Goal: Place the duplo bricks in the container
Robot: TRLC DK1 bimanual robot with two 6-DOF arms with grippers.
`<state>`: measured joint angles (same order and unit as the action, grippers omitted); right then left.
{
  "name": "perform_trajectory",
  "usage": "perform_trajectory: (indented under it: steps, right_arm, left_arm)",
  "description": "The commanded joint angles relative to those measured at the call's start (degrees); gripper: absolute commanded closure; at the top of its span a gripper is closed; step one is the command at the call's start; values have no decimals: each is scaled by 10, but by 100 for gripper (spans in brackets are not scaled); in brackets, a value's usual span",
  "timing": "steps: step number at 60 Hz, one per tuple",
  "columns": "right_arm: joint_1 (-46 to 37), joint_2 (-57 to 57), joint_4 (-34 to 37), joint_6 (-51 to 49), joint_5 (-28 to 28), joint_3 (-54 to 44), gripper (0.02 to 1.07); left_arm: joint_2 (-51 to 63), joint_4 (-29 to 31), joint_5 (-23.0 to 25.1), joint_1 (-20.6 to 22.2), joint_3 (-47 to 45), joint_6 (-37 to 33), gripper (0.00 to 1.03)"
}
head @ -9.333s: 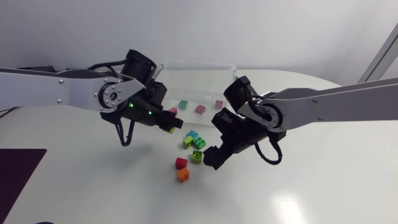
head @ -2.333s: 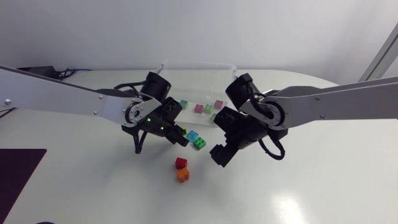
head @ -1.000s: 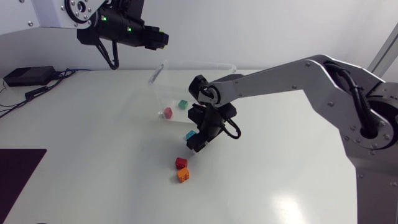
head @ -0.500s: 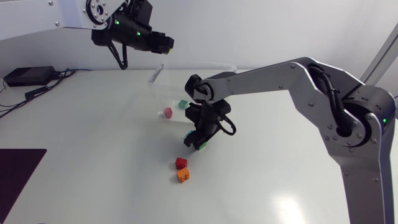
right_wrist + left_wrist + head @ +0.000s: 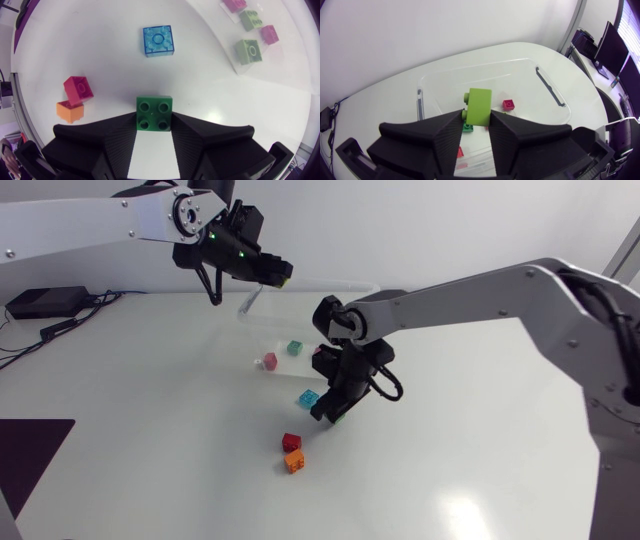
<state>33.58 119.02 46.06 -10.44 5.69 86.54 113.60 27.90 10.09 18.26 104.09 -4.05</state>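
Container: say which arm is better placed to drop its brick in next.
Left. The left gripper holds the lime brick over the clear container; the right gripper holds a green brick near the blue brick, outside it.

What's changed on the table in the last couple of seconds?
The left end effector kept the lime brick held up high, shifting only slightly. The right end effector closed on the green brick. The red brick and orange brick stayed put.

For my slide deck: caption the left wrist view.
Left gripper holds a lime-green brick above the clear container.
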Motion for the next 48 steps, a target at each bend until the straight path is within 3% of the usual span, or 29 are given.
perform_trajectory:
  steps: [1,6,12,24,48]
  right_arm:
    - [-4,-49,-7,12,-3,-27,64]
    - [-10,-78,-6,13,-3,-36,64]
    - [-18,-111,0,14,-3,-35,64]
    - [-35,-148,11,20,-3,-5,64]
    - [-57,-138,10,42,-4,106,64]
  left_arm:
    - [27,17,4,6,32,13,40]
    - [40,32,4,7,48,13,19]
    - [40,39,4,6,52,13,10]
    - [-11,51,4,1,20,18,8]
    - [-185,43,5,-8,-174,-10,9]
